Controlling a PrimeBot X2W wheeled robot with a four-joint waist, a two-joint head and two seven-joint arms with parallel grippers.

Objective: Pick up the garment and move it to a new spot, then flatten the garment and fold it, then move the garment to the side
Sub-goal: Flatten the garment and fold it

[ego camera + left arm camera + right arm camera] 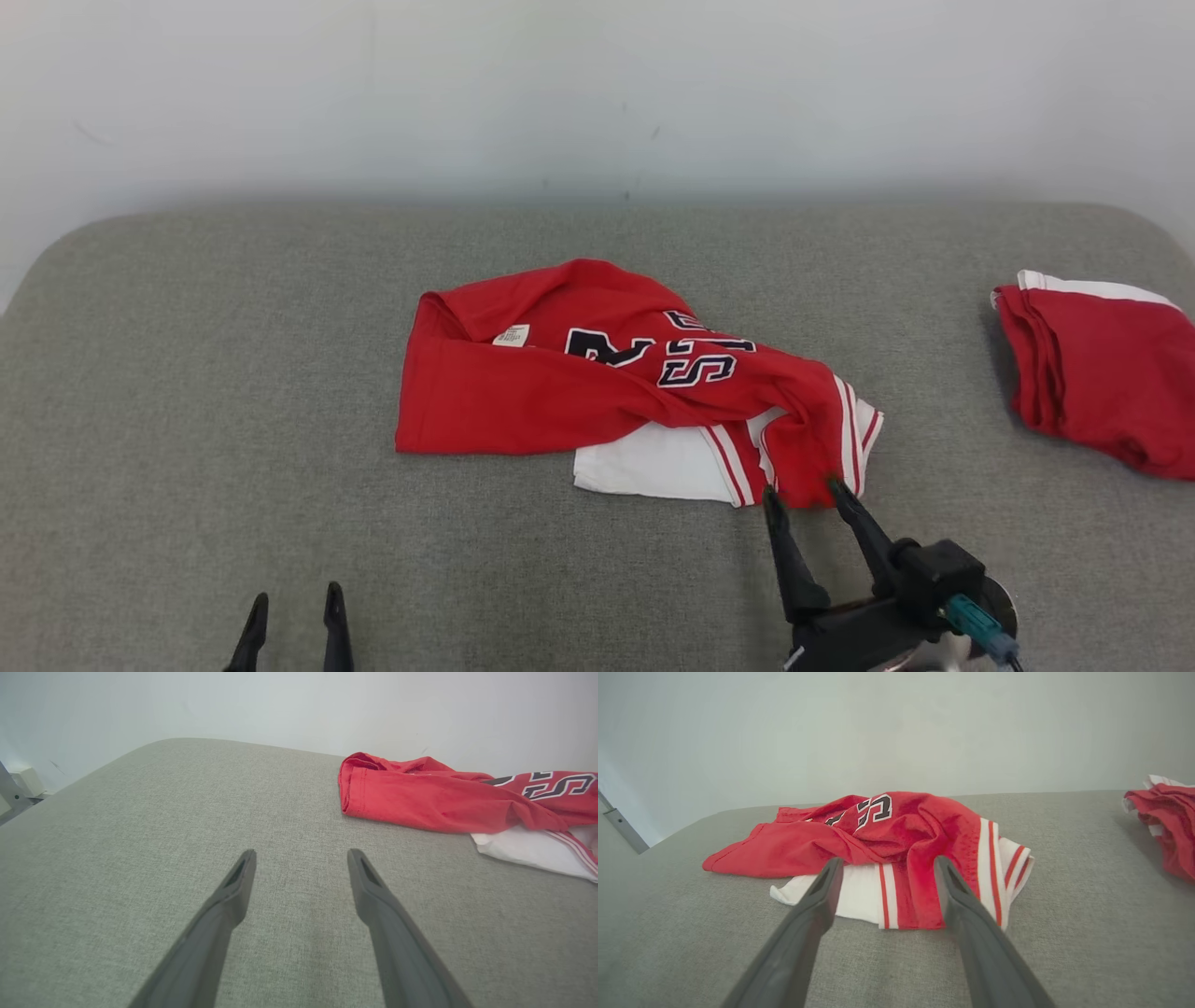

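Garment [597, 383] lies crumpled mid-surface [187, 373], red, with a white striped part at its near right corner.
Head view: right tool [801, 488] fingers apart, tips at the striped hem, nothing clamped, contact unclear. Left tool [296, 594] apart, well clear at lower left. 1 folded red pile [1102, 373] far right.
Left wrist: my fingers spread over bare surface, garment upper right.
Right wrist: fingers straddle the striped hem.
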